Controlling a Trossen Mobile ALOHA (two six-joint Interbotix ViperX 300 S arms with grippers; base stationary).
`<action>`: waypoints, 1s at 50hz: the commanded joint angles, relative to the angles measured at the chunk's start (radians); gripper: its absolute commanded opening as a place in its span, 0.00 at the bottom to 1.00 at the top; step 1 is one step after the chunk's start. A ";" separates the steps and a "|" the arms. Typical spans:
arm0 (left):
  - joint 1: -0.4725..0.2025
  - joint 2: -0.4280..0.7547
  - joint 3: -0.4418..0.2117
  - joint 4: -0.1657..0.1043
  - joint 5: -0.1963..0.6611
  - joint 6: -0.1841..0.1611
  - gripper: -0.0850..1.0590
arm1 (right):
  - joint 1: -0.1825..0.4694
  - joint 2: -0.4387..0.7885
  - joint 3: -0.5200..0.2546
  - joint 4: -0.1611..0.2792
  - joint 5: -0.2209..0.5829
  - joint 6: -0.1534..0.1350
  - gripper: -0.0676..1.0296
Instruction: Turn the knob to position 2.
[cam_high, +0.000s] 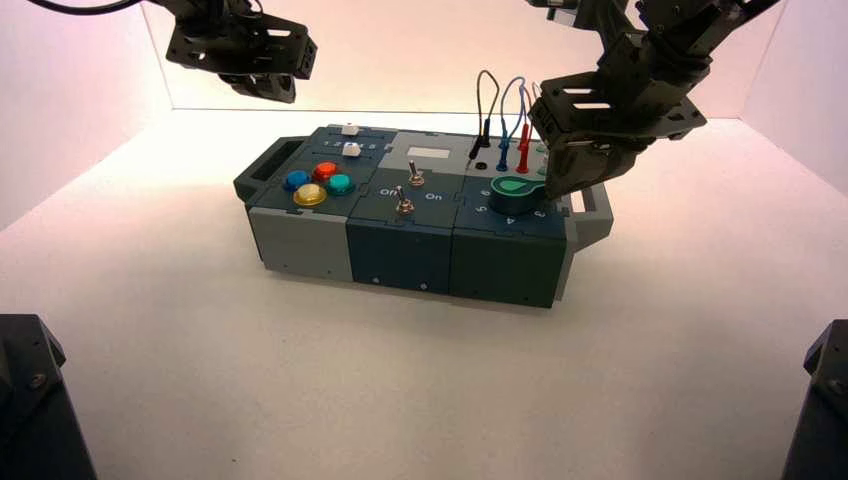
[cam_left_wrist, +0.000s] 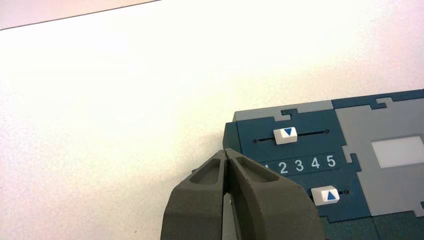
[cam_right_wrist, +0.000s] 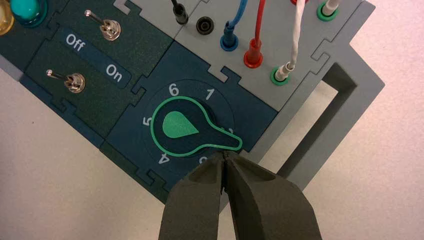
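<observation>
My right pincer (cam_right_wrist: 226, 156) is pressed together, tips just beside the knob (cam_right_wrist: 186, 126) tip, at about 4 o'clock from the knob's hub on the dial. The knob sits at the box's (cam_high: 300, 245) right end, in front of the wires (cam_right_wrist: 256, 30). Its tip covers the digit between 1 and the half-hidden one, prob. 2, so nearly there. Nudge lightly w/ closed tips, stay low, don't overshoot. Left pincer (cam_left_wrist: 227, 156), also pressed together, is parked near the sliders (cam_left_wrist: 285, 135).
</observation>
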 joint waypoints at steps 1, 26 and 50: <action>0.003 -0.014 -0.028 0.000 -0.003 -0.002 0.05 | -0.017 -0.009 -0.028 -0.006 -0.003 0.000 0.04; 0.003 -0.014 -0.029 0.000 -0.003 -0.002 0.05 | -0.018 -0.011 -0.026 -0.012 0.011 0.000 0.04; 0.003 -0.012 -0.031 0.000 -0.003 -0.002 0.05 | -0.018 -0.120 -0.029 -0.009 0.071 0.000 0.04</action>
